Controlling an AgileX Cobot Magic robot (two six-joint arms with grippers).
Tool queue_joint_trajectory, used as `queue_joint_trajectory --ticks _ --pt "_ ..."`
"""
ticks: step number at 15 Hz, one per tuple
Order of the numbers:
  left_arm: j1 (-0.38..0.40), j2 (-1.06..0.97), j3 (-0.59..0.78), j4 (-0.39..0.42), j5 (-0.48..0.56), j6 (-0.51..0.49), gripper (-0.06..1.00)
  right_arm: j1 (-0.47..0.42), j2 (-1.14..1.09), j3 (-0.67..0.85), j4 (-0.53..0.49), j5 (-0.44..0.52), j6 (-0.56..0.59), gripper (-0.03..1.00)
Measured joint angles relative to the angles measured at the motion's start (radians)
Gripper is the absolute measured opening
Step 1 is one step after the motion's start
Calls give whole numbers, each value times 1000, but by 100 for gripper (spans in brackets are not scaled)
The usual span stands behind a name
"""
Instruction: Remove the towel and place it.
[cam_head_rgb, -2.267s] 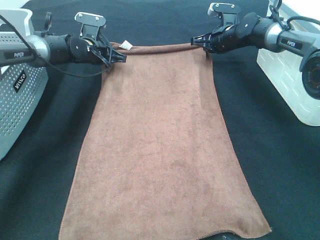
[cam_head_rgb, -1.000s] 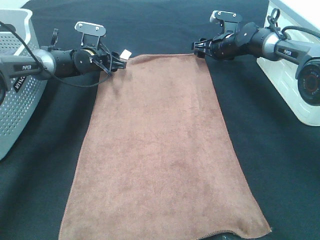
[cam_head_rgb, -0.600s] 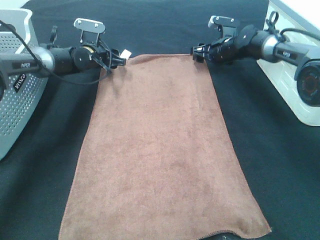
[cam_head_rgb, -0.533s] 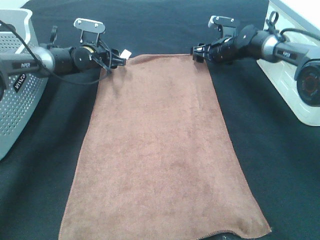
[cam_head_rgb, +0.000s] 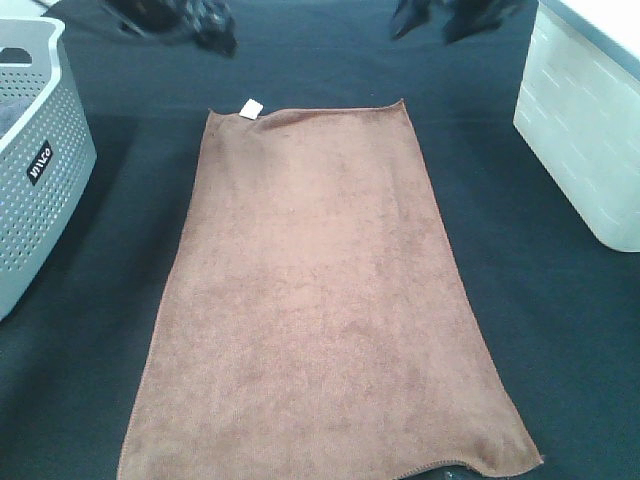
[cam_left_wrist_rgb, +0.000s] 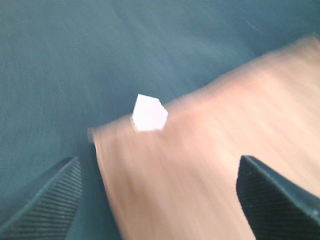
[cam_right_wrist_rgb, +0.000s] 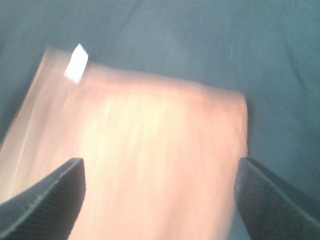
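Note:
The brown towel (cam_head_rgb: 320, 300) lies spread flat on the black table, its long side running from the near edge to the far side. A small white tag (cam_head_rgb: 250, 107) sits at its far left corner. Both grippers are raised at the far edge of the exterior view, blurred and partly cut off. My left gripper (cam_head_rgb: 205, 25) is above the tag corner and my right gripper (cam_head_rgb: 425, 18) above the far right corner. In the left wrist view the left gripper (cam_left_wrist_rgb: 160, 200) stands open over the towel (cam_left_wrist_rgb: 210, 165) and tag (cam_left_wrist_rgb: 149, 113). My right gripper (cam_right_wrist_rgb: 160, 200) is open above the towel (cam_right_wrist_rgb: 145, 150), holding nothing.
A grey perforated basket (cam_head_rgb: 40, 180) stands at the left edge of the table. A white box (cam_head_rgb: 580, 130) stands at the right edge. Black tabletop (cam_head_rgb: 550, 330) surrounds the towel on both sides.
Both grippers have left the towel's far corners, opened wider and risen up and back. The towel now lies flat by itself, unmoved.

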Motion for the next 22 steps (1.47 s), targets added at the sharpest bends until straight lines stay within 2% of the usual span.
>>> queue_joint_trajectory --ticks 2,3,5,7,8,12,14,18,20,22 --pt "65 -109 -1 72 166 -149 80 -10 -108 -1 -164 111 97 75" --pt "122 -152 -2 102 221 -186 80 -36 -158 -1 -210 158 131 75" --pt "220 -218 -3 132 346 -194 80 -92 -222 3 -227 199 159 76" --pt "254 -283 42 137 430 -179 80 -131 -298 59 -208 205 170 76" --pt "255 -332 115 137 437 -177 80 -130 -358 122 -195 205 178 76" --pt "256 -760 639 137 332 -220 80 -127 -776 670 -145 203 220 75" --pt "256 -998 837 137 315 -231 80 -127 -1018 949 -127 203 220 75" --pt "256 -1378 1072 137 324 -255 80 -127 -1465 1335 -154 202 222 75" --pt "256 -1559 1164 146 330 -256 80 -127 -1714 1469 -168 201 230 75" --pt "256 -1631 1204 164 330 -256 80 -127 -1798 1505 -180 200 230 75"
